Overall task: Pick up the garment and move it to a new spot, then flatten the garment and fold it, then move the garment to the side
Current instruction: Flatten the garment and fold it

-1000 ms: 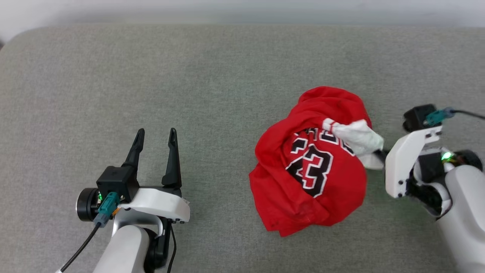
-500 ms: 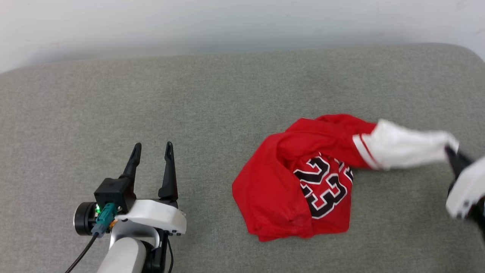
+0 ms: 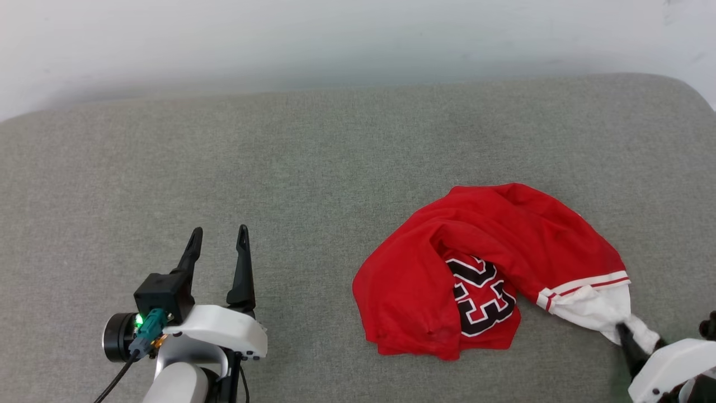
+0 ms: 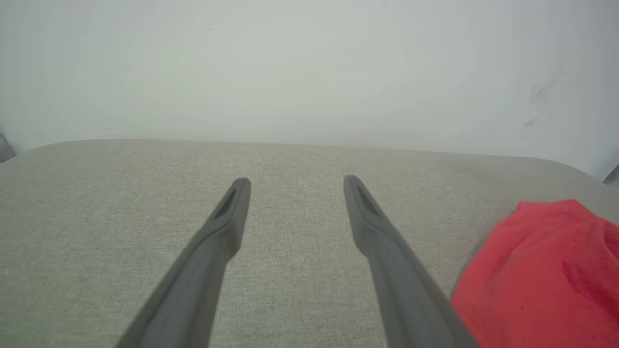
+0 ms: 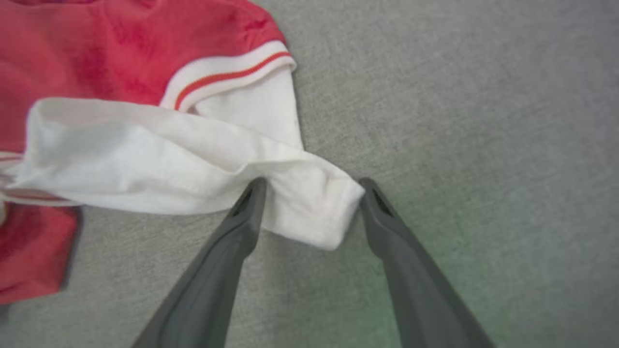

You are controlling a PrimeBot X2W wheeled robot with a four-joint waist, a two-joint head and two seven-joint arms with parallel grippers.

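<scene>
while the flattening step looks to be in hand: garment [image 3: 492, 268], crumpled on grey cushion [image 3: 279, 168]; right gripper [image 5: 312, 184] spread astride tip of white sleeve [image 5: 193, 159], not pinching; left gripper [image 3: 219, 229] spread, idle, well apart. next, likely: regrip an edge, pull flat.

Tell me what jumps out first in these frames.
The red jersey with a black 23 lies crumpled right of centre on the grey padded surface. Its white sleeve is drawn out toward the lower right, and its end lies between the spread fingers of the right gripper. The left gripper is open at the lower left, apart from the cloth.
</scene>
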